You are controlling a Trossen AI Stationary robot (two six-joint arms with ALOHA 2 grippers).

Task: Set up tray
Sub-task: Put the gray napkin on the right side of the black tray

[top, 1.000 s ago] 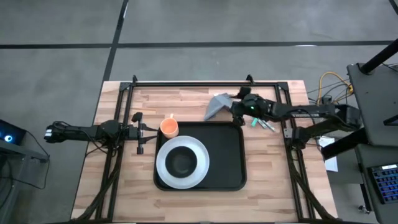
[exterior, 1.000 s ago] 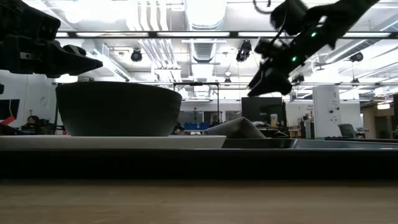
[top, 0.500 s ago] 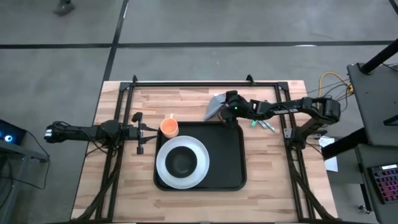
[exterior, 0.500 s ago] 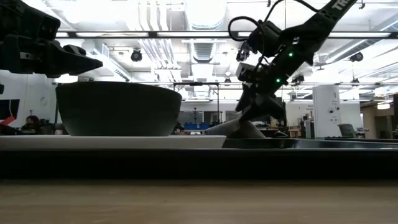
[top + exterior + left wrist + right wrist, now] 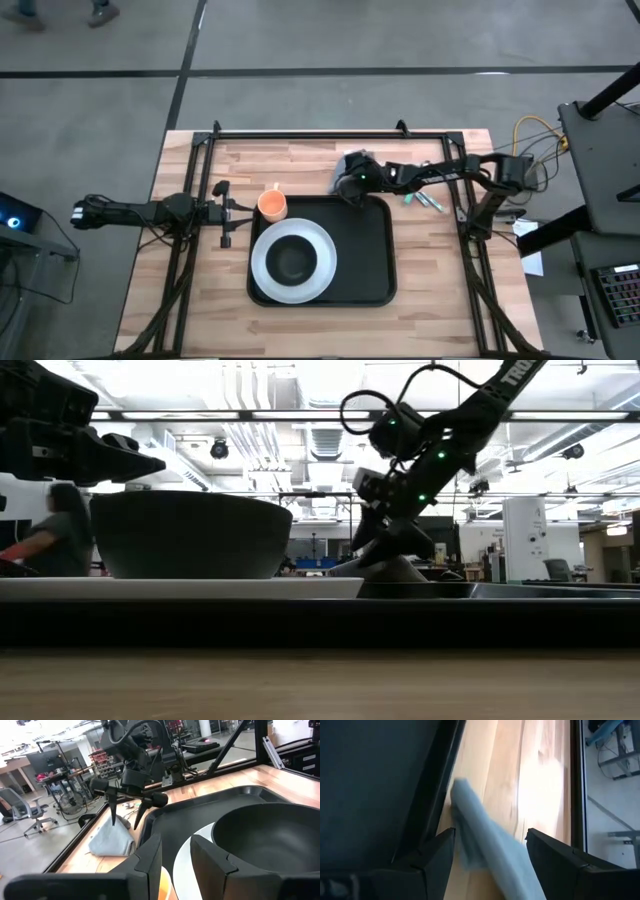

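Note:
The black tray (image 5: 365, 250) lies mid-table and carries a white plate (image 5: 262, 275) with a dark bowl (image 5: 293, 260) on it. A grey napkin (image 5: 347, 159) lies crumpled on the wood just past the tray's far rim. My right gripper (image 5: 347, 182) is open and points down over the napkin (image 5: 111, 842), one finger on each side of its raised fold (image 5: 492, 852). My left gripper (image 5: 225, 213) is open and waits level at the table's left, beside an orange cup (image 5: 272, 205). My right gripper comes at the napkin's raised fold (image 5: 117, 827) from above with its fingers (image 5: 114, 810) spread across it. Whether the fingertips touch the cloth, I cannot tell. The napkin rests on the table against the tray's far rim.
Green-capped pens (image 5: 425, 200) lie on the wood right of the tray's far right corner. A black frame rail (image 5: 330, 133) runs along the table's far edge, and side rails flank it. Bare wood shows near the front edge.
My right gripper has moved toward the table's left and down, from above the pens' side of the napkin to right over the napkin at the tray's far rim. It has stayed open. The napkin has kept its place.

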